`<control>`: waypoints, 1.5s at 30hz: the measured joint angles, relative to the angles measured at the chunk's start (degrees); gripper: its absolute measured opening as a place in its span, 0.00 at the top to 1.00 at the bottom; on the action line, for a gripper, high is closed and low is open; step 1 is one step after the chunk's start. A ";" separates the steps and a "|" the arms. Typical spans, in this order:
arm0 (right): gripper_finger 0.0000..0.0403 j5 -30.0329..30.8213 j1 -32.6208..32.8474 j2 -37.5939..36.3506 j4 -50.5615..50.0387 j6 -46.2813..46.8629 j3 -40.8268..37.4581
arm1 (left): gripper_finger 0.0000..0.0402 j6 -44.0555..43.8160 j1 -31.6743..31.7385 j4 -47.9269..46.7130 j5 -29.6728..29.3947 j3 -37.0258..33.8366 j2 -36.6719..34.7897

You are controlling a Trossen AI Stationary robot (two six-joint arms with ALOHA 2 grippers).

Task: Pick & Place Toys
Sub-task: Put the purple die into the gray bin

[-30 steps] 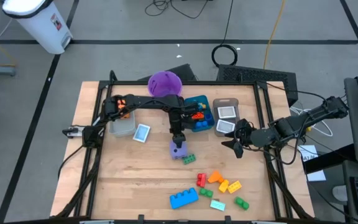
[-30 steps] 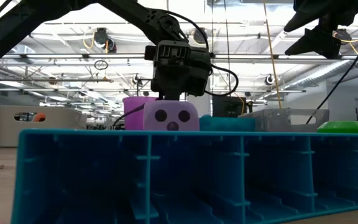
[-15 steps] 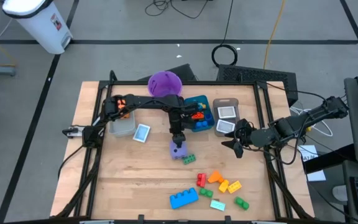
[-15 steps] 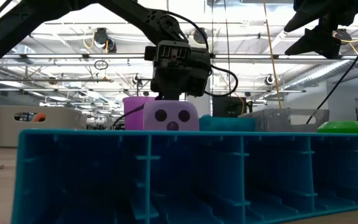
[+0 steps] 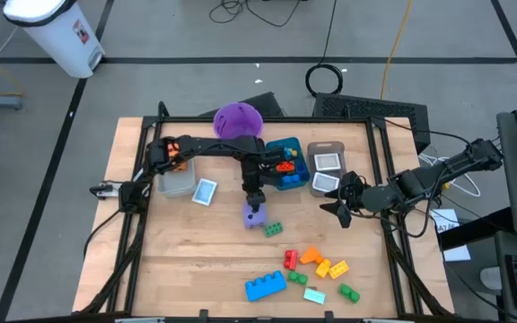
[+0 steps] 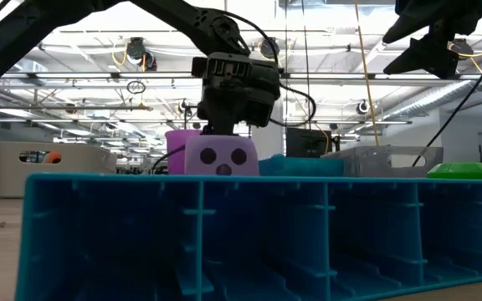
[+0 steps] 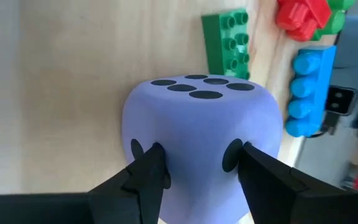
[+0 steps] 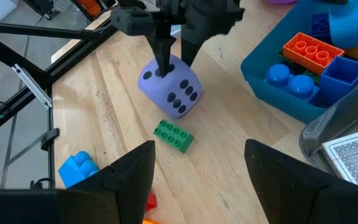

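Wooden tabletop inside a black frame, an open workshop behind it: near the centre my left gripper [image 5: 255, 203] pinches the purple die [image 5: 255, 213] from above, one finger pressed to each side face, as the left wrist view shows. The die sits tilted in the right wrist view; whether it has cleared the wood I cannot tell.

A green brick [image 5: 274, 230] lies just beside the die at its 4 o'clock. More bricks, a red one [image 5: 290, 259], orange [image 5: 311, 256], yellow [image 5: 330, 267] and a long blue one [image 5: 265, 286], are scattered toward 5 o'clock, well apart from my grip. At 12 o'clock stand the purple bucket [image 5: 238, 119], the teal bin [image 5: 287, 162] already holding bricks, and a clear bin [image 5: 177, 182] at 10 o'clock.

My right gripper [image 5: 337, 208] waits at 3 o'clock, fingers spread, holding nothing.

To do this step well, I judge I should keep the squeeze steady and raise the die straight up, since a rounded, tilted die could twist out between two narrow fingers. I want it high enough to pass over the bin wall before travelling toward 12 o'clock, and I should avoid dragging it across the green brick. Letting go low over the chosen container would keep the die from bouncing out.
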 joint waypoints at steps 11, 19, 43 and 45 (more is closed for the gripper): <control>0.40 0.09 0.00 0.00 0.04 -0.68 0.00 | 0.54 -0.36 2.55 -2.35 -0.98 0.07 -7.20; 0.40 0.13 0.00 0.00 0.04 -0.88 0.00 | 0.54 0.03 5.62 -10.26 -2.58 0.15 -13.76; 0.40 0.15 0.00 0.00 0.55 -3.42 0.00 | 0.54 -8.20 27.24 -22.89 -14.79 -0.46 -41.37; 0.40 0.17 0.00 0.00 0.55 -3.69 0.00 | 0.54 -9.37 28.93 -23.13 -14.75 -2.40 -43.96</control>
